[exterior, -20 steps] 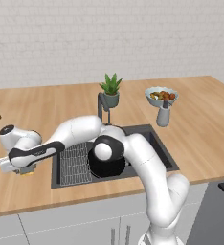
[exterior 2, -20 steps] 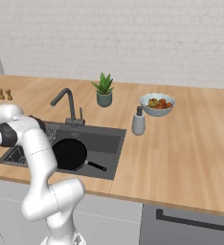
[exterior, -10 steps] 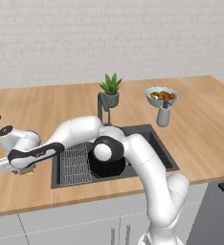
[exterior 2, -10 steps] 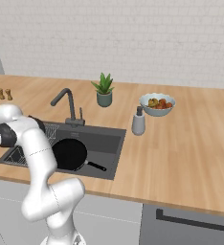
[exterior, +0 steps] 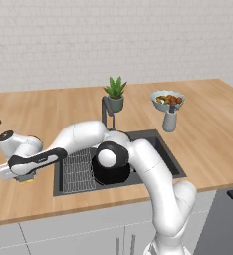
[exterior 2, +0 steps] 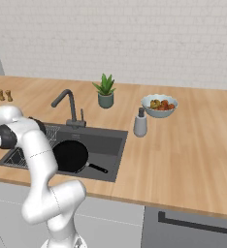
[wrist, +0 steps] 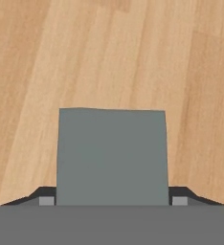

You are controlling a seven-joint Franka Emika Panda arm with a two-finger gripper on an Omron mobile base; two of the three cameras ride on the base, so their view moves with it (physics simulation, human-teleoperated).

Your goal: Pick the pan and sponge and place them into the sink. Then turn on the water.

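The sponge [wrist: 111,153] shows its dark grey top on the wooden counter, left of the sink [exterior: 161,149]. My gripper [wrist: 113,200] is down over it, one fingertip against each side. In the left base view a yellow sliver of the sponge [exterior: 25,179] peeks out under the gripper [exterior: 23,175]. The black pan [exterior 2: 71,156] lies in the sink [exterior 2: 110,143], its handle pointing right. In the left base view the pan [exterior: 113,175] is partly covered by my elbow. No water runs from the faucet [exterior 2: 66,102].
A wire rack [exterior: 78,167] lies in the sink's left half. Behind the sink stand a potted plant [exterior 2: 105,91], a soap dispenser [exterior 2: 140,124] and a fruit bowl [exterior 2: 159,105]. Two small shakers [exterior 2: 4,95] stand far left on the counter.
The fingers have closed in from wide open onto the sponge's sides. The arm and the sponge have stayed in place.
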